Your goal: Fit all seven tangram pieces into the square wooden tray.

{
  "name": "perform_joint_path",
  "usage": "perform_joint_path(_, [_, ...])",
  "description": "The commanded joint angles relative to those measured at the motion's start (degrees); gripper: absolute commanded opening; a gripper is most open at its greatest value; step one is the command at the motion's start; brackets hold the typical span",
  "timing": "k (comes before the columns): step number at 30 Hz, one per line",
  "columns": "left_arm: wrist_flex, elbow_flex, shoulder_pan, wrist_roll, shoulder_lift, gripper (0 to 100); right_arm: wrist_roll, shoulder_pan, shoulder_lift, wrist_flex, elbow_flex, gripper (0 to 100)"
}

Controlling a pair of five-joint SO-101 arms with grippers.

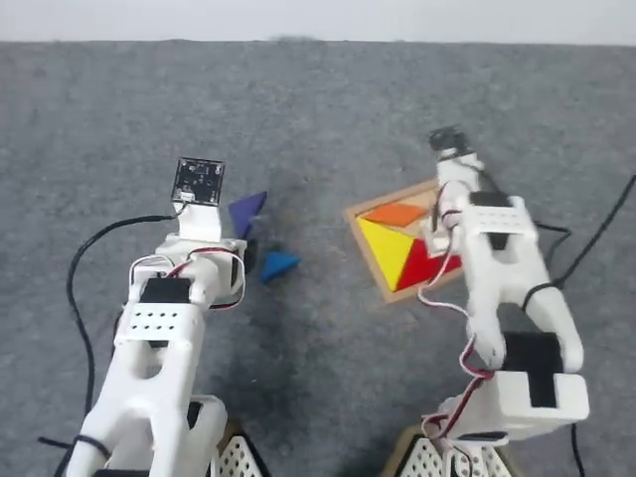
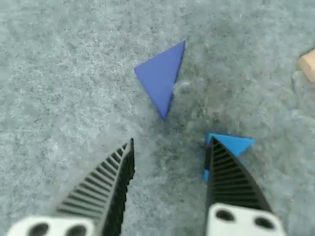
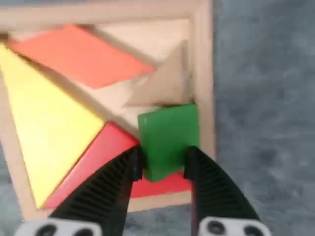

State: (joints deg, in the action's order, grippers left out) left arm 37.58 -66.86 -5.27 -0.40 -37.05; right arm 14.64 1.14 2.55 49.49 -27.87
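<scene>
tray (image 3: 203, 59): you see pale bare wood, matt
green piece (image 3: 167, 135): smooth, slight sheen
table cover (image 1: 318, 99): rough grey cloth

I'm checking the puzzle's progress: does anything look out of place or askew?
Yes. The green square, held in the right gripper, seems to overlap the red triangle, not flat in the tray. A dark blue triangle and a light blue triangle lie outside it, by the left gripper.

I'm counting seven pieces: dark blue triangle (image 2: 162, 78), light blue triangle (image 2: 232, 143), orange parallelogram (image 3: 78, 56), yellow triangle (image 3: 49, 132), red triangle (image 3: 103, 152), green square (image 3: 170, 135), tan triangle. One tray (image 3: 203, 73).
</scene>
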Motion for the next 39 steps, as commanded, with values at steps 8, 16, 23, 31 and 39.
perform_joint_path(8, [-1.67, 0.48, 0.62, 0.70, -1.67, 22, -1.41, -9.45, -0.84, 1.01, 10.20, 12.2])
perform_joint_path(16, [-1.67, 0.48, 0.62, 0.70, -1.67, 22, -2.64, -13.49, -0.22, 0.22, 11.16, 13.3])
perform_joint_path(23, [-1.67, 0.48, 0.62, 0.70, -1.67, 22, -0.53, -3.12, -0.13, 1.01, 7.03, 20.5])
perform_joint_path(31, [-1.58, 0.48, 0.62, 0.70, -1.67, 22, -2.90, -7.52, -0.40, -3.82, 6.51, 12.5])
perform_joint_path(39, [-1.67, 0.40, 0.70, 0.70, -1.67, 22, -3.60, -6.46, 10.24, -1.54, 21.80, 1.8])
